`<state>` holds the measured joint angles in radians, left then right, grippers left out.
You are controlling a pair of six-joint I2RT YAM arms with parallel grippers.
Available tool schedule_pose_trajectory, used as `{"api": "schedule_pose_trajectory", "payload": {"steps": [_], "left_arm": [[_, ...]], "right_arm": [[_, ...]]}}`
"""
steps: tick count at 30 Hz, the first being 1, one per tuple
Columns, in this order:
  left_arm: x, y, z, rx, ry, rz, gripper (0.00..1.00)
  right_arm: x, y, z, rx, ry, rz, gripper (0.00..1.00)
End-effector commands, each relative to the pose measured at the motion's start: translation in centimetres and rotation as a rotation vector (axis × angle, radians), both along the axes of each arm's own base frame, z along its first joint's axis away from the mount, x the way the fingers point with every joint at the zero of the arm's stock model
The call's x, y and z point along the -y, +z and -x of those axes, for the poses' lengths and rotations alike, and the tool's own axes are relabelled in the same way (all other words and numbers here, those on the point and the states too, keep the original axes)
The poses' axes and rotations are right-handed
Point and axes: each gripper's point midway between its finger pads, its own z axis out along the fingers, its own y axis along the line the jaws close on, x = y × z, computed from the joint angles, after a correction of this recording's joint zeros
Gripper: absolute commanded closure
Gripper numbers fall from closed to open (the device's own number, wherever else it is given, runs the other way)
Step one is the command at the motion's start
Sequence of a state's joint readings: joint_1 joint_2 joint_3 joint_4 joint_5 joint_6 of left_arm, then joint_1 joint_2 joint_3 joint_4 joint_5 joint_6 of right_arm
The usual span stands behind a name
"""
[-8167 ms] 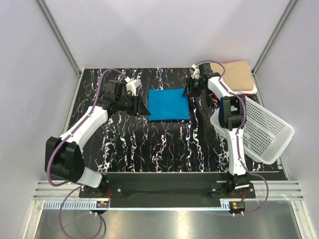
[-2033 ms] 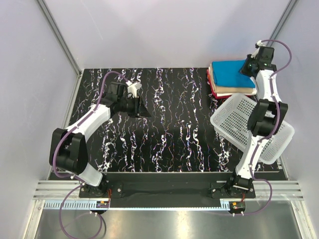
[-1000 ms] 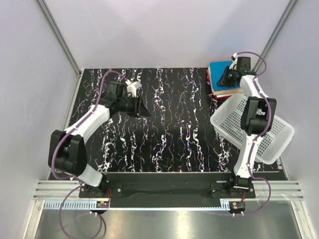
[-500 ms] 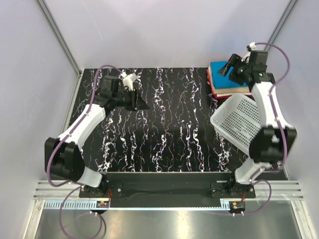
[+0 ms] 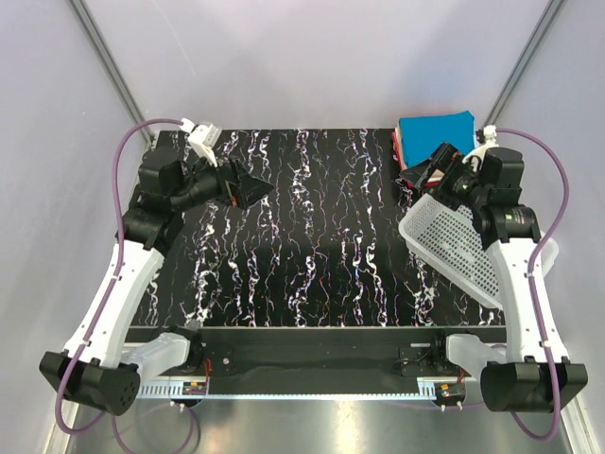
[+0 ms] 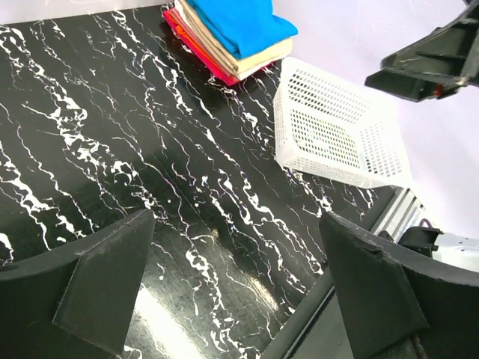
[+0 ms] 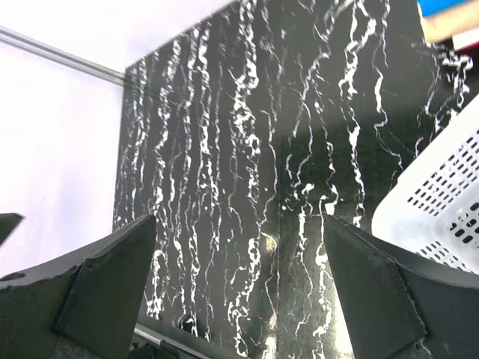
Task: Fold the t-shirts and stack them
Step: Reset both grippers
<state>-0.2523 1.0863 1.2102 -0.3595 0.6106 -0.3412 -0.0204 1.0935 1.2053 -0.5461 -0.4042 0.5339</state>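
The folded t-shirts lie stacked at the table's back right corner. The turquoise-blue tee is on top, over a tan one and a red one. My right gripper hovers just in front of the stack, above the basket's far rim, open and holding nothing. In its wrist view only the stack's corner shows. Over the back left of the table my left gripper hangs open and empty, pointing right.
A white perforated basket lies tilted at the right edge, just in front of the stack. The black marbled tabletop fills the middle. Metal frame posts and pale walls enclose the back and sides.
The right gripper has let go of the blue tee on the stack, opened and drawn back toward the basket. The left arm has risen and pulled back left, and its jaws have opened wide.
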Motion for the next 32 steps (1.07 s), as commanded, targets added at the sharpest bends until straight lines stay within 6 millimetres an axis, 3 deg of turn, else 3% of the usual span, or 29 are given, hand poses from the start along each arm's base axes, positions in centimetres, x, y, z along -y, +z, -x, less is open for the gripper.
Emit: {"api": "schedule_pose_trajectory", "payload": {"steps": [1,11,32], "left_arm": [[-0.5,-0.2,-0.1,0.019,0.035,0.009,0.01],[-0.4,-0.6,1.0,0.006,0.013,0.023,0.01],[-0.3,1.3,1.6,0.044,0.006,0.045,0.01]], "right_arm": [[-0.1,3.0,1.6,0.092,-0.002,-0.005,0.00],[0.7,3.7,2.1,0.123,-0.051,0.022,0.00],[0.9,3.0,2.1,0.100,-0.063,0.023,0.00]]}}
